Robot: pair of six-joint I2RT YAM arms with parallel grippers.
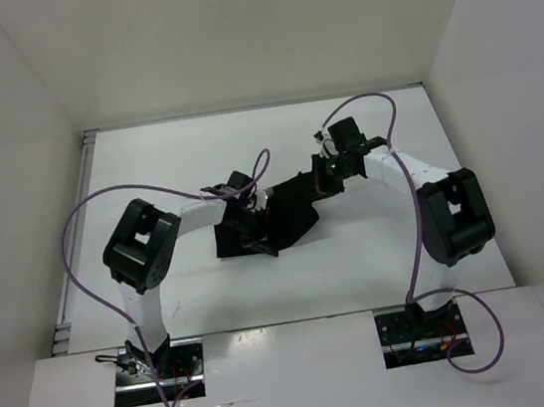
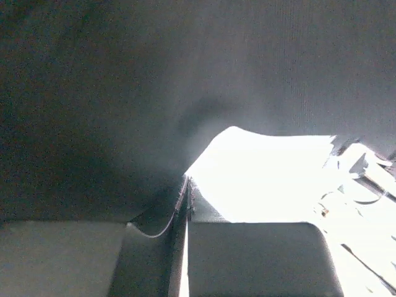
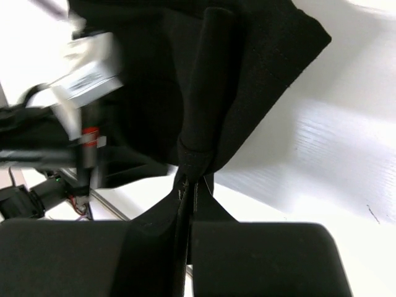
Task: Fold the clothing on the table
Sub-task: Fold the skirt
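- While the black cloth [image 1: 289, 216] sits bunched up near the middle of the white counter [image 1: 147, 170], both arms reach in to it.
- On one side, the left tool [image 2: 187, 185] is pinched shut on the cloth, which fills most of its wrist view.
- On the other side, the right tool [image 3: 193, 179] is pinched shut on a rolled fold of the cloth.
- Both tools are near each other, with the cloth between them.
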